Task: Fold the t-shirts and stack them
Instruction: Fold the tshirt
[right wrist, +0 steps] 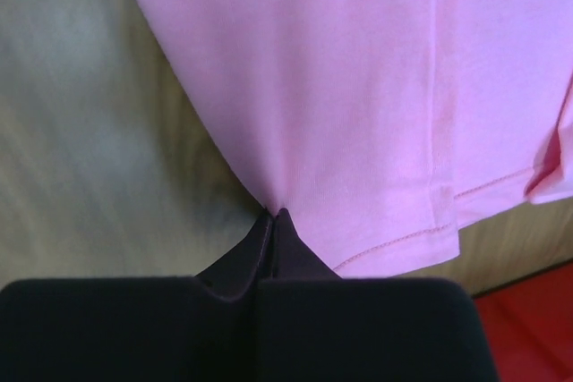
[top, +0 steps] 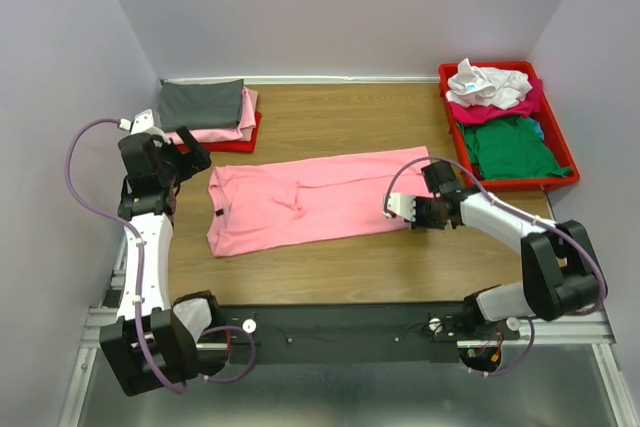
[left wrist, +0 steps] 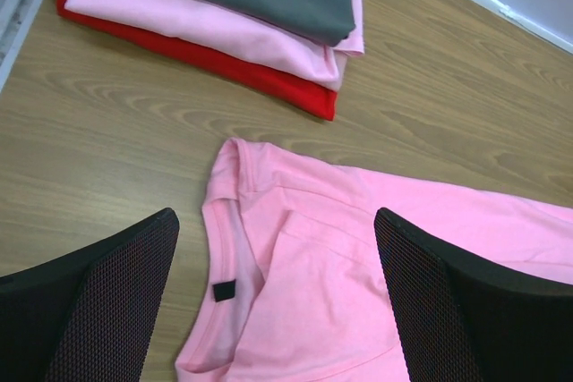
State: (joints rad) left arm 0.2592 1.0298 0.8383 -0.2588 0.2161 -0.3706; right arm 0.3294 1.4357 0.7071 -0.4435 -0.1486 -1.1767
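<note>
The right gripper (right wrist: 273,217) is clamped on the tee's (right wrist: 358,87) hem, the left gripper (left wrist: 276,239) spread empty; so slight a pinch could be lost.

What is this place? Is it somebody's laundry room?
Probably a robot test bench, not a home: a left arm and right arm bolted to a black rail, plain walls boxing in the wooden table, crumpled t-shirts waiting in a red tray.

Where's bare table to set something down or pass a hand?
Two bare strips of table: far one, beyond the pink tee, between folded stack and red tray; near one, between the tee and the front edge. Crowded: left end, open left fingers beside the tee; right end, right fingers shut on its edge.
</note>
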